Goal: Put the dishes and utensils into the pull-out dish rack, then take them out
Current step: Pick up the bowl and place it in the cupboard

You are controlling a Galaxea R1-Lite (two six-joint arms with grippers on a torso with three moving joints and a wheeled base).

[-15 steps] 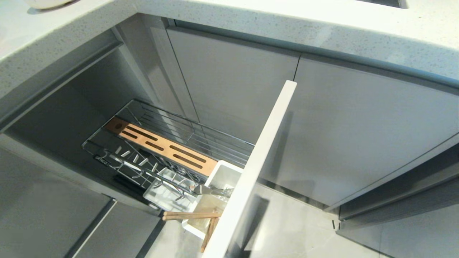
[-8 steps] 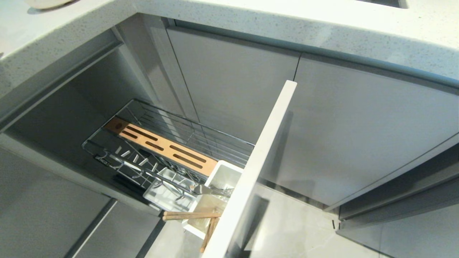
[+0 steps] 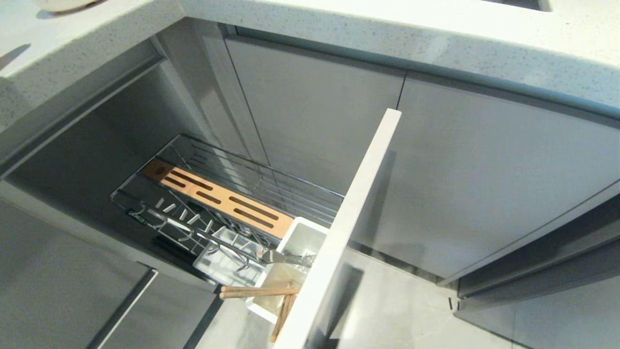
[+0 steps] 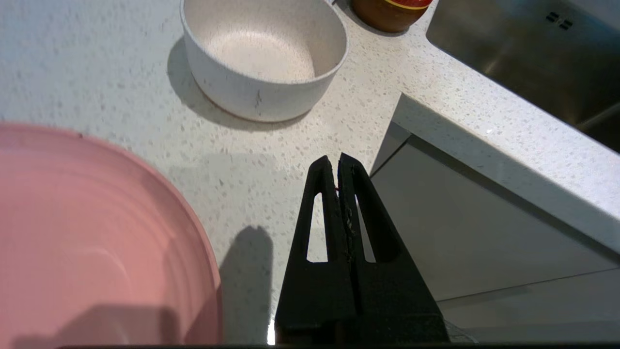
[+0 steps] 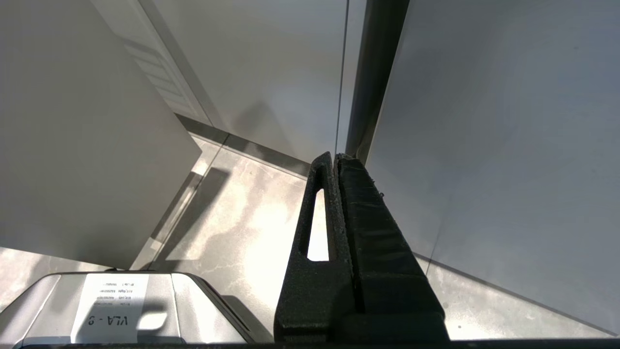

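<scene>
A: What fills most of your head view, biggest first?

B: The speckled pale countertop (image 3: 339,29) runs across the top of the frame. Below it, the pull-out dish rack (image 3: 227,194) stands drawn out in the lower left centre, its pale front panel (image 3: 348,213) running diagonally from the middle of the frame to the bottom edge.

A: And what lies inside the rack?

B: The slotted wooden strip (image 3: 218,196) crosses the chrome wires, and the white cutlery caddy (image 3: 298,242) sits against the front panel. The spoon (image 3: 286,258) lies across the caddy, and the chopsticks (image 3: 256,292) rest below it, one lying crosswise, one leaning down toward the bottom edge.

A: Where are the dishes?

B: Up on the countertop, in my left wrist view. The pink plate (image 4: 97,242) fills the lower left of that frame, and the white bowl (image 4: 264,53) stands at the upper centre, apart from the plate.

A: And your grippers?

B: My left gripper (image 4: 337,162) hovers over the counter's edge between plate and bowl, fingers pressed together on nothing. My right gripper (image 5: 334,160) hangs low beside the grey cabinet doors (image 5: 484,145) over the floor, its fingers pressed together too, also empty
</scene>
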